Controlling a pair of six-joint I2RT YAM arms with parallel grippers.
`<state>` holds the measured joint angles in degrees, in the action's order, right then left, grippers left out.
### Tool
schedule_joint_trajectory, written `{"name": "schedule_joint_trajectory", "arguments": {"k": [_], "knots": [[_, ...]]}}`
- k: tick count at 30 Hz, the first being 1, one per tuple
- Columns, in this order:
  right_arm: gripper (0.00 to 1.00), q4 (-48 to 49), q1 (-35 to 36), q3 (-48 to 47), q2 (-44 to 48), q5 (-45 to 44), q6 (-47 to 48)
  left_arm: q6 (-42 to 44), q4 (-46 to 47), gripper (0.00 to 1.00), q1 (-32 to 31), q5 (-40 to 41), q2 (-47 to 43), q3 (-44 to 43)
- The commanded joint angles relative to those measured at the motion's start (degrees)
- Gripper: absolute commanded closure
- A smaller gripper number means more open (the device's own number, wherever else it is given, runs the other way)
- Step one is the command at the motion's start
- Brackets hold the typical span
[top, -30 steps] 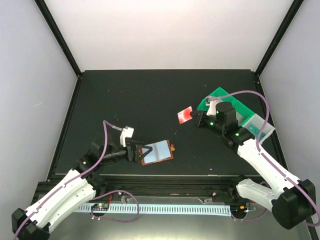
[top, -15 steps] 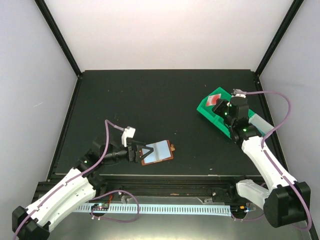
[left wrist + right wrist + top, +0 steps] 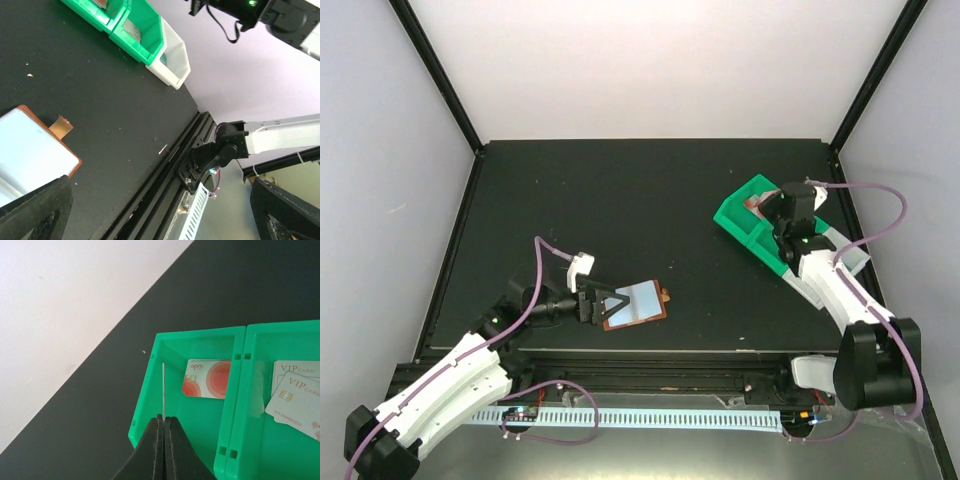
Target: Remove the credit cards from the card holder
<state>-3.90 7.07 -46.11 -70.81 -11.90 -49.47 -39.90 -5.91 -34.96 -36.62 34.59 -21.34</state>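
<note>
Left to right: the left hand sits low on the surface with its 2 fingers spread wide, right at the left edge of the card holder and not gripping it. The card holder lies flat and open near the front edge, pale lining up and snap tab poking out to the right. Can't tell from here whether anything's left tucked inside it.

Well over on the right is the green tray. 1 compartment has a red-blot card lying flat in it, and the next has 2 VIP cards overlapping. The right hand hovers above the first compartment, fingers pinched together on what looks like a thin card seen edge-on.

So I'd say it's well along: 3 cards are out and binned, a 4th is about to drop, and then the holder needs checking for leftovers.
</note>
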Motion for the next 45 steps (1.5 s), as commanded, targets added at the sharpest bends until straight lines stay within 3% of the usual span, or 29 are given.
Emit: {"name": "schedule_joint_trajectory", "arguments": {"k": [1, 11, 17, 21, 31, 45], "knots": [[0.99, 5.58, -0.55, -2.22, -5.2, -2.68, -3.5, -1.9, 3.27, 0.01, -0.02, -2.07, 0.26, -0.01], [0.99, 10.5, -0.84, -8.78, -18.69, -3.78, -7.04, -3.82, 7.31, 0.01, -0.07, -4.58, 0.9, 0.37], [0.99, 10.89, -0.83, -11.09, -22.61, -8.65, -7.68, -4.04, 6.05, 0.01, -0.11, -6.8, 0.33, -0.59], [0.99, 9.67, -1.28, -14.02, -26.04, -6.88, -6.04, -2.51, 3.98, 0.01, -0.07, -6.04, -1.38, -0.36], [0.99, 12.19, -1.27, -12.57, -30.01, -4.79, -10.75, 2.16, -1.21, 0.01, -0.03, -5.89, -0.94, -4.27], [0.99, 13.84, -1.42, -12.91, -33.96, -3.27, -9.9, 1.75, 0.35, 0.01, -0.03, -8.14, 0.5, -3.53]]}}
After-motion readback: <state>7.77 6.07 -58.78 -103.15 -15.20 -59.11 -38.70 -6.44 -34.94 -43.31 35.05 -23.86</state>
